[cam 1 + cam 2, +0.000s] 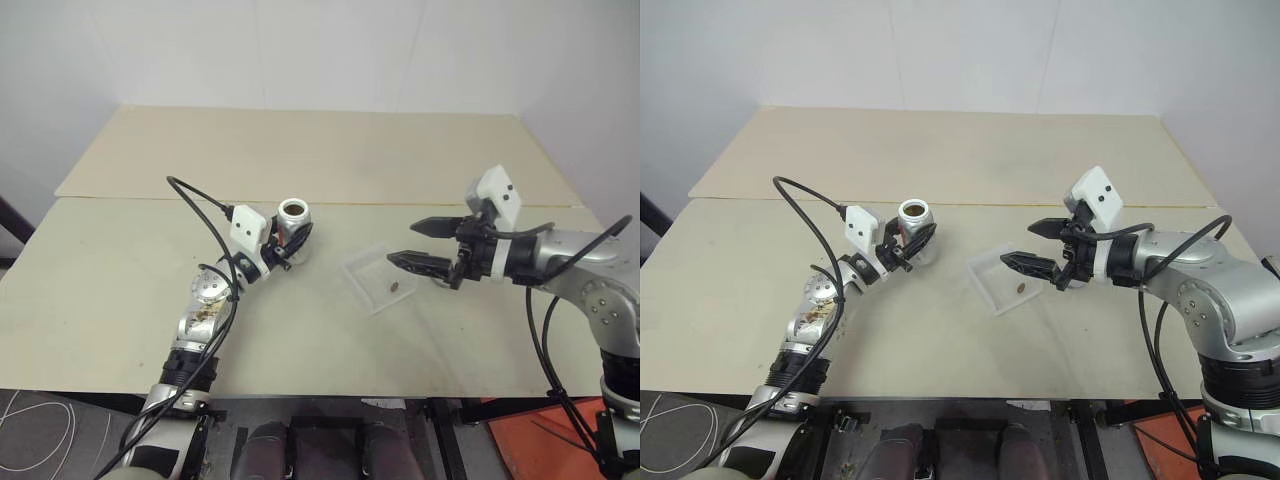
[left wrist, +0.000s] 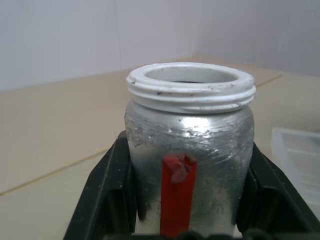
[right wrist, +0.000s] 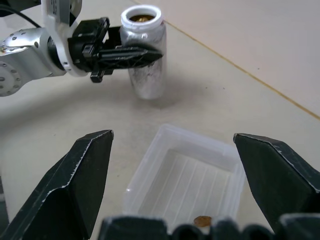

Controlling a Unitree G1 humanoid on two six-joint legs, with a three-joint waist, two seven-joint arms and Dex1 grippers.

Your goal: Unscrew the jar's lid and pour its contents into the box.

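Silver-wrapped, lidless jar stands upright, clamped in my left gripper; my right gripper gapes wide beside the clear plastic box holding one brown bit.

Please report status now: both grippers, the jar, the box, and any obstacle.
Left gripper shut on jar, upright, lid off. Right gripper open, empty, over box. One brown bit in box. No obstacle.

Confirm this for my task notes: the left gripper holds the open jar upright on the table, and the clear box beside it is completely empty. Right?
Not quite. The left gripper does hold the open jar upright on the table, but the clear box is not empty: a small brown bit lies in it, as the right wrist view shows.
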